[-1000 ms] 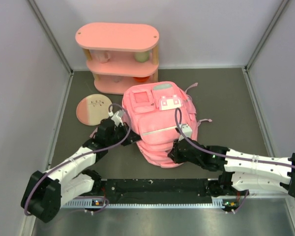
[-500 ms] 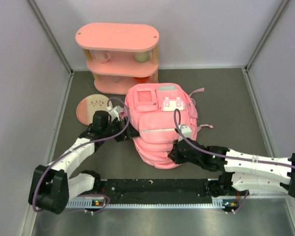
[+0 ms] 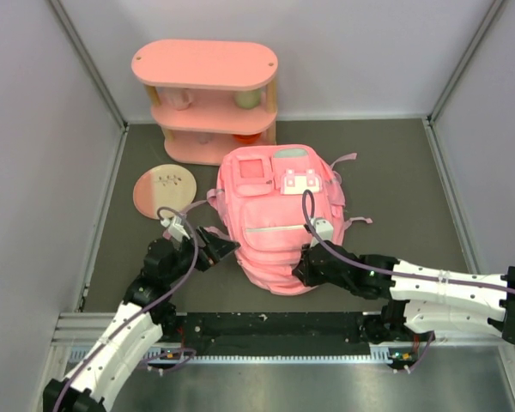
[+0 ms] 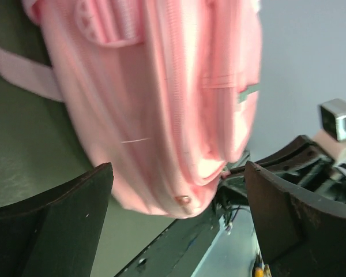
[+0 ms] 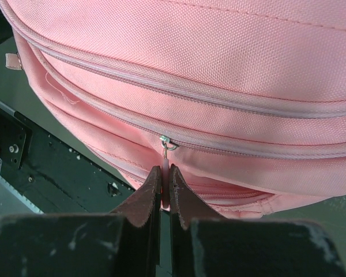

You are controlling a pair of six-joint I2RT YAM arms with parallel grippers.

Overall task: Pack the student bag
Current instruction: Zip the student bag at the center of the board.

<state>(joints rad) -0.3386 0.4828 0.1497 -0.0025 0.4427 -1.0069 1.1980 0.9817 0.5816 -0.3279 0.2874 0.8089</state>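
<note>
1. The student bag [image 3: 279, 219] lies on the dark table [image 3: 395, 172] near its middle, front pockets and white buckle flap facing up and its rounded lower end nearest the arm bases
2. A pink three-tier shelf [image 3: 206, 64] stands just behind the bag at the far left, and a flat round pink disc [image 3: 164, 190] lies on the table to the bag's left, apart from it
3. The right gripper [image 3: 302, 266] sits at the bag's near right edge. In the right wrist view its fingers [image 5: 141, 202] are pressed together on the small zip pull [image 5: 165, 157], which hangs from a metal ring on one of the bag's zip lines
4. The left gripper [image 3: 216, 247] is just beside the bag's near left edge, with its jaws spread wide and nothing between them
5. In the left wrist view the bag [image 4: 161, 98] fills the space beyond the two dark fingers [image 4: 63, 219], with a pink strap [image 4: 23, 72] trailing onto the table. Whether either finger touches the fabric cannot be told
</note>
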